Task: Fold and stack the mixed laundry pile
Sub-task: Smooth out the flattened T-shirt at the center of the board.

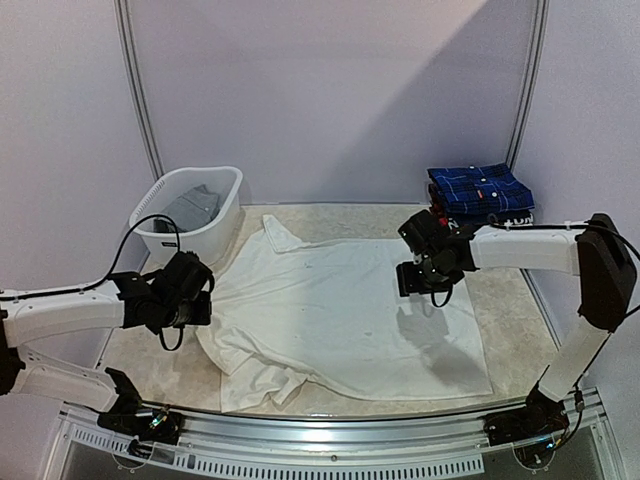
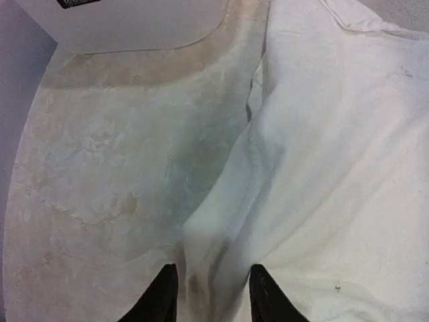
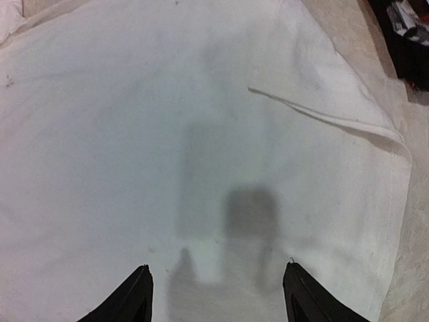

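Beige marbled worktop carrying white shirt, spread nearly flat. Behind shirt's left corner, white slotted basket holding grey garment; behind its right corner, folded blue plaid shirt. Above shirt's right half, right fingers wide apart, empty. At shirt's left edge, left fingers narrowed astride a cloth ridge, perhaps pinching; cannot tell.

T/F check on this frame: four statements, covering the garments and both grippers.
1. The white shirt lies spread out on the table. True.
2. The plaid shirt is inside the basket. False: it sits folded at the far right corner, and the basket holds a grey garment.
3. The right gripper is open above the white shirt. True.
4. The left gripper is at the plaid shirt. False: it is at the white shirt's left edge.
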Controlling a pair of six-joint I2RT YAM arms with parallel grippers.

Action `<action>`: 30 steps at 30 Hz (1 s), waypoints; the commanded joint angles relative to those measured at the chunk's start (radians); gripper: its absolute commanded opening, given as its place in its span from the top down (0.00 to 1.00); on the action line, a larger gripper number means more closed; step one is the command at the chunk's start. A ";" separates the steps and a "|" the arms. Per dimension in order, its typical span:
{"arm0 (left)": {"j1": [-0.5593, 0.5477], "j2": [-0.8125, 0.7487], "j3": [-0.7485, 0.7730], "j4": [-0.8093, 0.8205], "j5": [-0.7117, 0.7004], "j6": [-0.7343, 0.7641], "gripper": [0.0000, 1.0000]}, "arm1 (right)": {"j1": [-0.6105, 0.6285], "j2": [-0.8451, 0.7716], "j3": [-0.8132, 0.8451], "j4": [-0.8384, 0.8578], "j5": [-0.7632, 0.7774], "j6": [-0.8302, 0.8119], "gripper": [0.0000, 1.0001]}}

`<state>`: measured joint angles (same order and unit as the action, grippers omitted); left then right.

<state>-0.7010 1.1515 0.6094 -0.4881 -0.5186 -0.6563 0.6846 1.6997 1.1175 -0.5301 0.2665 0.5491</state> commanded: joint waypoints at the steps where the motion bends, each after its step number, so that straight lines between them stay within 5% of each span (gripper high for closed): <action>1: 0.014 -0.043 -0.020 -0.121 -0.078 -0.017 0.55 | 0.008 0.096 0.128 -0.037 0.100 -0.002 0.33; 6: -0.001 -0.125 -0.015 -0.155 -0.086 -0.003 0.34 | 0.007 0.256 0.314 -0.122 0.224 -0.021 0.37; 16: -0.069 -0.160 -0.063 0.073 0.115 0.101 0.37 | -0.036 0.525 0.558 -0.249 0.381 -0.022 0.59; 30: -0.096 -0.069 -0.090 0.204 0.138 0.124 0.40 | -0.089 0.625 0.633 -0.237 0.358 -0.069 0.66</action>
<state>-0.7792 1.0527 0.5327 -0.3313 -0.3912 -0.5461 0.6071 2.2829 1.7245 -0.7586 0.6079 0.4934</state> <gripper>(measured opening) 0.606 0.347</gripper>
